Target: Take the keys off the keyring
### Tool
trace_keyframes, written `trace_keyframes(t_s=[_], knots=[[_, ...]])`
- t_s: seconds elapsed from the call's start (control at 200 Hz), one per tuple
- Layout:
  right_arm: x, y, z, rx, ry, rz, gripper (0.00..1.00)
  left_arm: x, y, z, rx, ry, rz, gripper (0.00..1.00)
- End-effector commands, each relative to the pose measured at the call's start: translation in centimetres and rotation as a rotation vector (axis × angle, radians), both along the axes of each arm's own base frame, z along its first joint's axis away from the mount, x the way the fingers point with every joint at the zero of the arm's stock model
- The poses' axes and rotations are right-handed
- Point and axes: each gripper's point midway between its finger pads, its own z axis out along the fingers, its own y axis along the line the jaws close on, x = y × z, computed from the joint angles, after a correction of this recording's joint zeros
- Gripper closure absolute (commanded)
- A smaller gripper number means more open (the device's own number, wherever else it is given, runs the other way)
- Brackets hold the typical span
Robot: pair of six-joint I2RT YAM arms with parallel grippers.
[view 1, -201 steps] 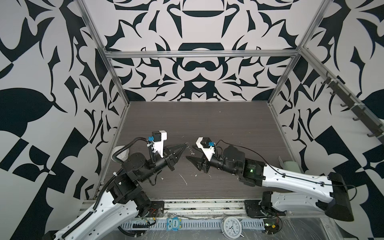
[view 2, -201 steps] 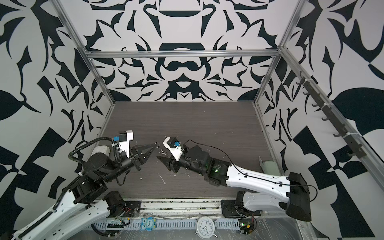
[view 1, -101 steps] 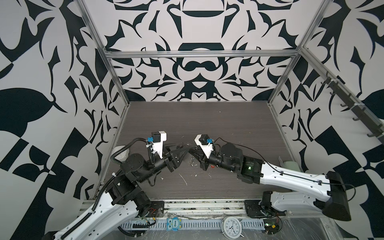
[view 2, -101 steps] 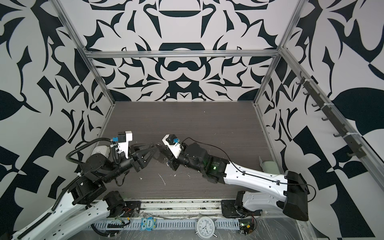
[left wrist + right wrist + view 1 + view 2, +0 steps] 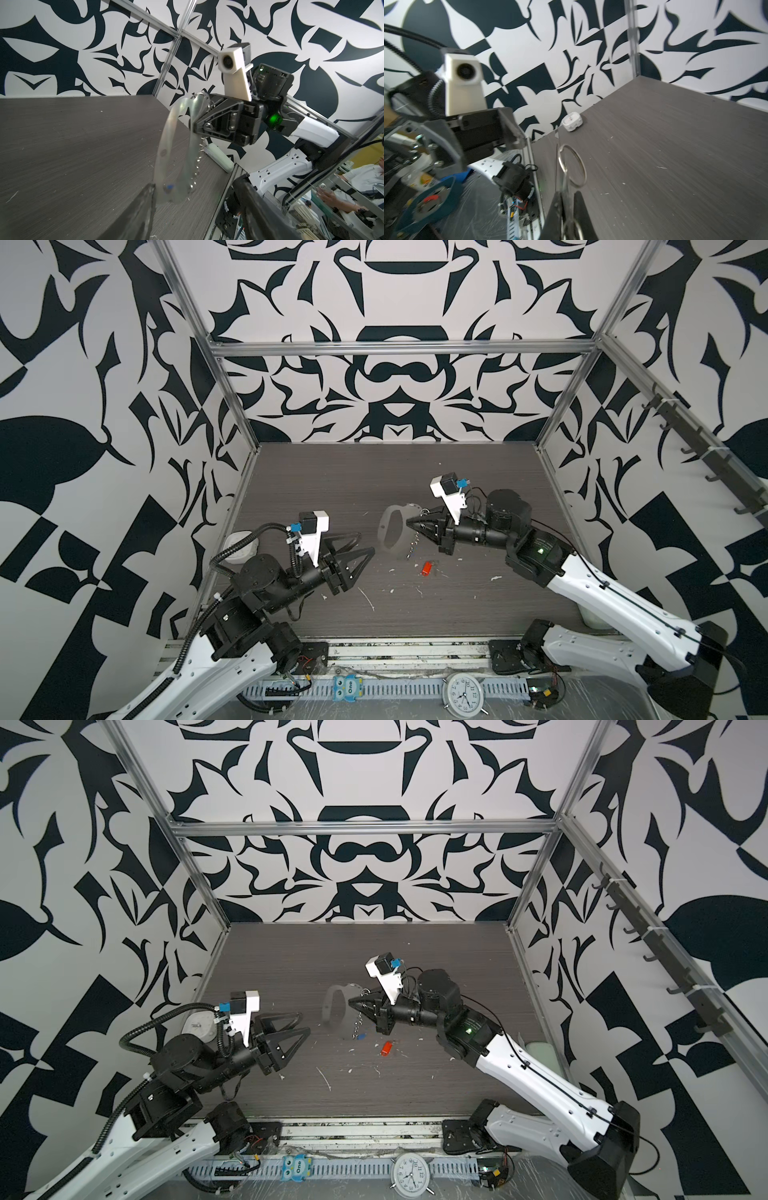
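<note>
Keyring (image 5: pixel 165 141); "One" on blue owl (image 5: pixel 348 688)

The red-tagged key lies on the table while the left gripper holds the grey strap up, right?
No: the right gripper holds the grey strap, as both top views show. The left gripper is open and empty. The red-tagged key does lie on the table.

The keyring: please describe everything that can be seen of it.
The keyring is a curved grey strap loop, blurred. The right gripper, jaws shut, pinches its upper part; the loop hangs down, seemingly clear of the table. A short string of silver clips dangles beside it. The open left gripper does not touch it.
</note>
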Motion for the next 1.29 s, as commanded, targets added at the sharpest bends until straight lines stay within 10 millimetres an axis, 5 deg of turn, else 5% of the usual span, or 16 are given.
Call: trace_keyframes(t_s=[0.0,0.155,0.36,0.655,0.855,1.07,1.29], knots=[[-3.3,0.0,3.7,0.085,-0.039,0.174,1.0,-0.2,-0.5,-0.5,0.039,-0.004,-0.026,0.32],[-4.0,0.5,3.8,0.087,-0.026,0.24,1.0,-0.9,-1.5,-0.1,0.027,-0.005,-0.1,0.35],[-3.6,1.3,4.0,0.089,-0.011,0.262,1.0,-1.2,-2.5,0.1,0.025,0.03,-0.149,0.55],[-2.1,2.2,3.3,0.082,0.037,0.223,1.0,-0.1,-2.2,1.2,-0.049,0.09,-0.095,1.0],[0.1,1.0,2.8,0.065,0.015,0.039,0.59,1.7,-1.5,1.9,-0.093,0.172,0.015,1.0],[1.2,-2.1,2.1,0.086,-0.043,-0.155,0.51,3.1,0.4,2.7,-0.084,0.233,0.157,1.0],[-0.1,-2.4,-0.1,0.07,-0.077,-0.118,0.54,3.7,0.7,2.9,-0.045,0.289,0.204,1.0]])
